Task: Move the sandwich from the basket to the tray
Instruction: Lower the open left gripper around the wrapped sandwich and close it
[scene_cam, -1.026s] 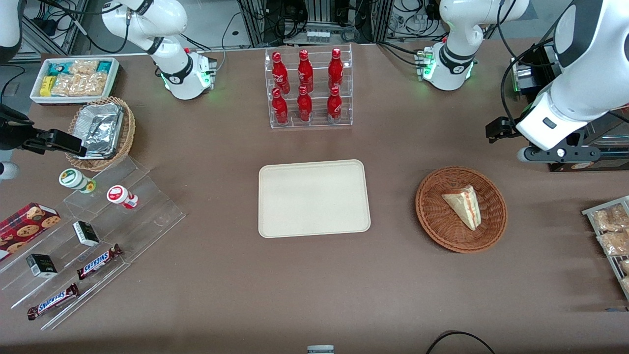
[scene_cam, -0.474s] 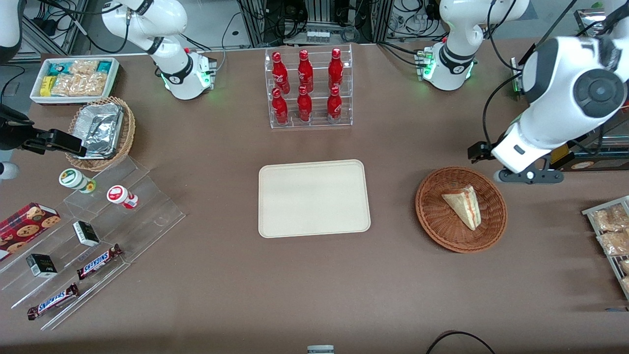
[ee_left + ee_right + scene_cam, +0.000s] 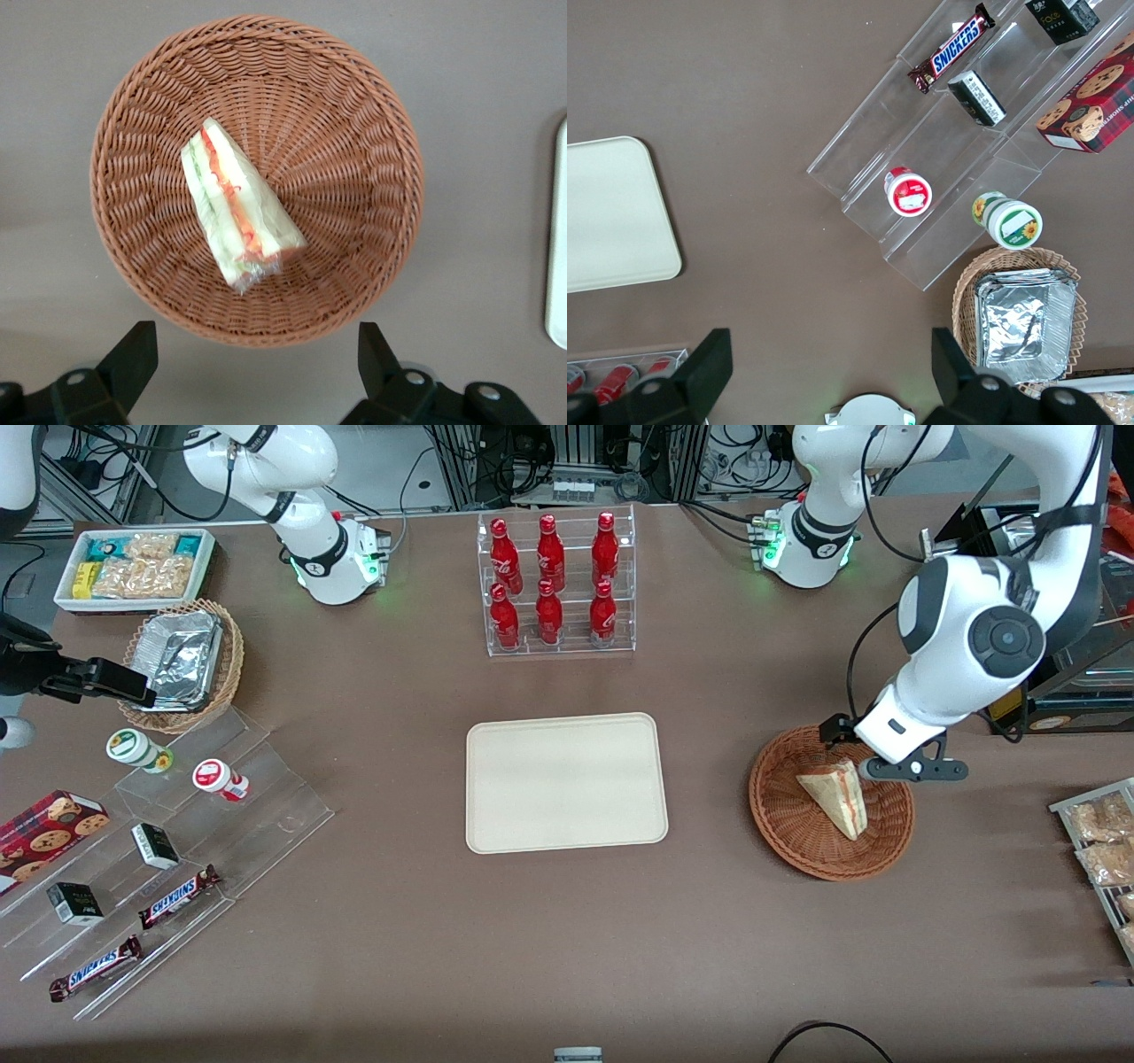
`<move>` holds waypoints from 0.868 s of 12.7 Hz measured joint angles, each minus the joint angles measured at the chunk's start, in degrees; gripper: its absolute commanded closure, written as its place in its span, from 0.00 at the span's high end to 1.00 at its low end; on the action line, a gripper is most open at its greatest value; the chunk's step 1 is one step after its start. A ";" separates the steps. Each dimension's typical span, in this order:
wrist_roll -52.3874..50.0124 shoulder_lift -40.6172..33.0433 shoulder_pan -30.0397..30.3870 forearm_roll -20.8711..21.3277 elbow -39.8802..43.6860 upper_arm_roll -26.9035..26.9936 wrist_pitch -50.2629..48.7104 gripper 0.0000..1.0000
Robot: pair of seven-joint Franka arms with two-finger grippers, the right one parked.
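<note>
Front view shows the sandwich lying in the round basket just below the tool, nearer the camera than the tool. From the wrist view, the tool's fingers stand spread wide with nothing between them, poised above the basket's rim, the sandwich resting apart from them on the weave. Sideways from the tool, toward the parked arm's end of the surface, sits the cream tray, bare. Farther off stands a rack of red bottles.
</note>
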 measured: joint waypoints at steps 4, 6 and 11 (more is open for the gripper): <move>-8.03 1.08 0.51 -0.37 -4.17 0.10 8.55 1.00; -18.72 1.07 0.52 -0.51 -4.66 0.09 9.28 1.00; -33.56 1.08 0.99 -0.51 -5.05 0.21 10.40 1.00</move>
